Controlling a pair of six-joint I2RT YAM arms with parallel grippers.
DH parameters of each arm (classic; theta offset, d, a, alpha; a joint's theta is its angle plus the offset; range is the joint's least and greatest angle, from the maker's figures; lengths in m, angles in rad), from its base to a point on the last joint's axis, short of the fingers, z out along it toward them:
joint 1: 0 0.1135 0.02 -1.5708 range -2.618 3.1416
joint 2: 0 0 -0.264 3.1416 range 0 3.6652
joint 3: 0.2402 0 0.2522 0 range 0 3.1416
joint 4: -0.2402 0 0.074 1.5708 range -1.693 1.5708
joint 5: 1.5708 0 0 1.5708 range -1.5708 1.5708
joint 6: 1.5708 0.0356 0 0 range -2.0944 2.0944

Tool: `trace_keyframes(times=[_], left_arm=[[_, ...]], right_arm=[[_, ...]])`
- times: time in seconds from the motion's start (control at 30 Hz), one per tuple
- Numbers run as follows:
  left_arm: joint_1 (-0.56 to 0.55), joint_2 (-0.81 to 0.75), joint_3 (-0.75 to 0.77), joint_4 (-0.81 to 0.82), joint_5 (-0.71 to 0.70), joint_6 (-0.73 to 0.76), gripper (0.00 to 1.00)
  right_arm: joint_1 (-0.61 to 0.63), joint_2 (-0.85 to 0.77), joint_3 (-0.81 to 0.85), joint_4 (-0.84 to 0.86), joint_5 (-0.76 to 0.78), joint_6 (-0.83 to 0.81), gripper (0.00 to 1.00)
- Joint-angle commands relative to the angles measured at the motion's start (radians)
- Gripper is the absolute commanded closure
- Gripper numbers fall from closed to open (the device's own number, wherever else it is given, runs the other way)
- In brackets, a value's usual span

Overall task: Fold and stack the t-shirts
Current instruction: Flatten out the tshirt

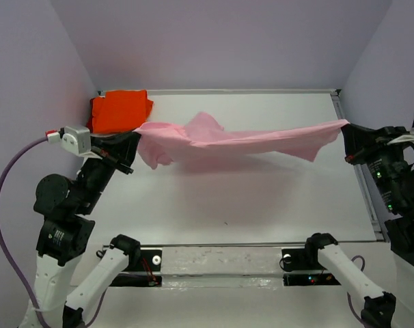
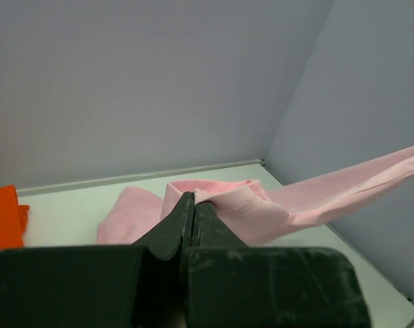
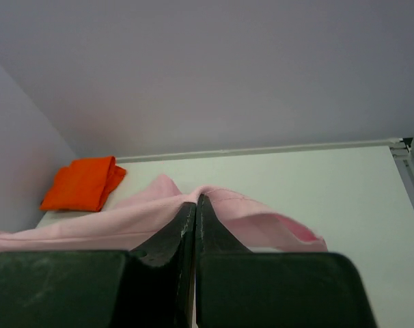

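**A:** Pink cloth hangs in the air. The pink t-shirt [image 1: 248, 140] is stretched above the surface [image 1: 261, 225], sagging a little in the middle, with a bunched flap towards its left end.

**B:** And the grips?

**A:** The left end effector [image 1: 134, 139] is pressed together on one end; its wrist view shows a hemmed fold pinched at the tips. The right end effector [image 1: 348, 128] is clamped on the opposite end, with cloth draped over its tips.

**B:** Where is the orange t-shirt [image 1: 118, 111]?

**A:** It lies folded in the far left corner of the surface, just behind the left grip. I cannot tell whether the pink cloth touches it.

**B:** So which step is this?

**A:** I judge the orange one finished. The pink one is being spread out, and its first fold is not yet made.

**B:** What does the next move call for?

**A:** Probably lowering both ends together with the cloth kept taut, so it lands flat in the open middle and not on the orange one. The bunched part may need smoothing. If one side drops first, the cloth will likely wrinkle.
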Motion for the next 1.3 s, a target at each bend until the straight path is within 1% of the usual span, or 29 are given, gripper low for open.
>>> trace_keyframes(times=[0.0, 0.03, 0.07, 0.1, 0.13, 0.17, 0.2, 0.27, 0.33, 0.4, 0.43, 0.5, 0.57, 0.63, 0.67, 0.73, 0.77, 0.8, 0.83, 0.87, 0.9, 0.93, 1.0, 1.03, 1.13, 1.27], left_arm=[[-0.006, 0.090, 0.105, -0.050, 0.088, -0.041, 1.00], [-0.006, 0.113, 0.199, -0.053, 0.091, -0.034, 1.00], [-0.006, 0.160, 0.247, -0.071, 0.085, -0.028, 1.00], [-0.006, 0.189, 0.354, -0.076, 0.078, -0.019, 1.00], [-0.004, 0.258, 0.417, -0.108, 0.065, -0.005, 1.00], [-0.006, 0.287, 0.459, -0.105, 0.085, -0.011, 1.00], [-0.007, 0.330, 0.566, -0.120, 0.072, -0.007, 1.00], [-0.015, 0.428, 0.619, -0.120, 0.071, -0.007, 1.00], [-0.019, 0.520, 0.672, -0.108, 0.035, -0.002, 1.00], [-0.015, 0.577, 0.692, -0.097, -0.002, 0.022, 1.00], [-0.001, 0.608, 0.697, -0.082, 0.010, 0.025, 1.00], [0.055, 0.738, 0.696, -0.054, 0.045, 0.032, 1.00], [0.089, 0.788, 0.662, -0.012, 0.084, 0.032, 1.00], [0.129, 0.829, 0.567, 0.063, 0.110, 0.022, 1.00], [0.134, 0.864, 0.532, 0.094, 0.105, 0.030, 1.00], [0.152, 0.916, 0.448, 0.127, 0.099, 0.042, 1.00], [0.169, 0.974, 0.424, 0.186, 0.098, 0.050, 1.00], [0.180, 1.008, 0.378, 0.211, 0.094, 0.051, 1.00], [0.188, 1.042, 0.378, 0.240, 0.094, 0.056, 1.00], [0.203, 1.120, 0.352, 0.277, 0.093, 0.070, 1.00], [0.207, 1.162, 0.347, 0.283, 0.088, 0.070, 1.00], [0.209, 1.236, 0.349, 0.282, 0.072, 0.090, 1.00], [0.221, 1.304, 0.370, 0.253, 0.045, 0.097, 1.00], [0.230, 1.361, 0.384, 0.243, 0.054, 0.101, 1.00], [0.244, 1.445, 0.416, 0.211, 0.065, 0.099, 1.00], [0.266, 1.513, 0.465, 0.164, 0.088, 0.082, 1.00]], right_arm=[[0.002, 0.090, 0.185, -0.082, -0.044, 0.022, 1.00], [0.002, 0.117, 0.233, -0.092, -0.044, 0.020, 1.00], [0.002, 0.165, 0.267, -0.089, -0.044, 0.017, 1.00], [0.002, 0.193, 0.337, -0.092, -0.044, 0.019, 1.00], [0.002, 0.219, 0.363, -0.091, -0.044, 0.019, 1.00], [0.002, 0.271, 0.388, -0.079, -0.044, 0.025, 1.00], [0.002, 0.297, 0.411, -0.074, -0.044, 0.028, 1.00], [0.002, 0.360, 0.475, -0.069, -0.044, 0.028, 1.00], [0.002, 0.455, 0.531, -0.062, -0.024, 0.023, 1.00], [0.002, 0.551, 0.551, -0.057, 0.001, 0.020, 1.00], [0.002, 0.588, 0.554, -0.053, 0.034, 0.014, 1.00], [0.002, 0.679, 0.548, -0.039, 0.091, -0.006, 1.00], [0.002, 0.725, 0.520, -0.001, 0.128, -0.021, 1.00], [0.002, 0.756, 0.424, 0.042, 0.148, -0.011, 1.00], [0.002, 0.776, 0.378, 0.112, 0.154, -0.017, 1.00], [-0.007, 0.806, 0.268, 0.157, 0.173, -0.004, 1.00], [-0.007, 0.847, 0.237, 0.202, 0.183, 0.008, 1.00], [-0.007, 0.871, 0.185, 0.225, 0.185, 0.014, 1.00], [-0.018, 0.897, 0.184, 0.252, 0.182, 0.013, 1.00], [-0.018, 0.959, 0.155, 0.269, 0.200, 0.019, 1.00], [-0.018, 0.995, 0.146, 0.280, 0.214, 0.019, 1.00], [-0.029, 1.030, 0.140, 0.283, 0.231, 0.025, 1.00], [-0.029, 1.104, 0.124, 0.295, 0.246, 0.028, 1.00], [-0.038, 1.136, 0.112, 0.303, 0.245, 0.032, 1.00], [-0.047, 1.171, 0.095, 0.326, 0.243, 0.031, 1.00], [-0.047, 1.220, 0.094, 0.328, 0.240, 0.037, 1.00]])
